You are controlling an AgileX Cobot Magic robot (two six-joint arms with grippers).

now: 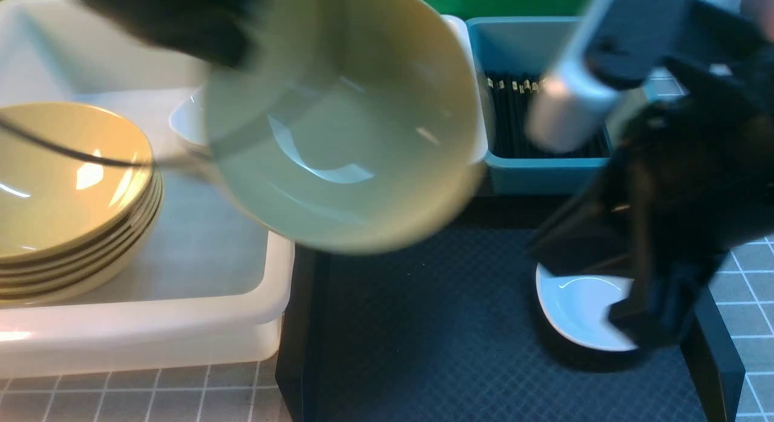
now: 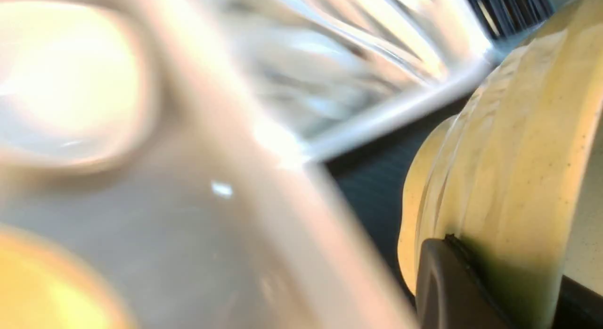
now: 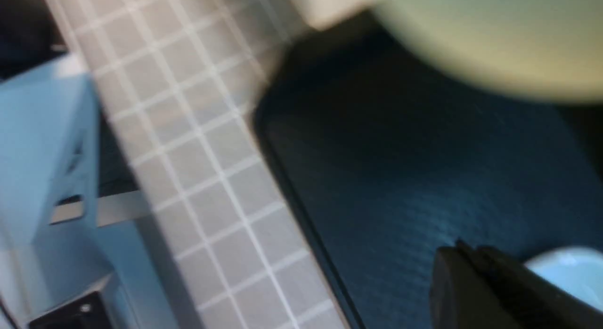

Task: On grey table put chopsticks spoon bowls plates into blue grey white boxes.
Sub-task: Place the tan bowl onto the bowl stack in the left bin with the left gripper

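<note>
Bowl (image 1: 338, 126) is hanging clamped in our left pincer (image 2: 513, 291) beside tub (image 1: 181, 319). Right pincer (image 1: 641, 325) is above plate (image 1: 580, 307). Next we're probably nesting it onto stack (image 1: 66, 192), level.

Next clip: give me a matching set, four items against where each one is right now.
Items:
1. raised bowl
2. bowl stack
3. chopsticks
4. white plate

Places:
a. in the blue-grey box
b. on the black tray
c. in the translucent tub
d. gripped by the left gripper

Pairs: 1-d, 2-c, 3-a, 4-b.
</note>
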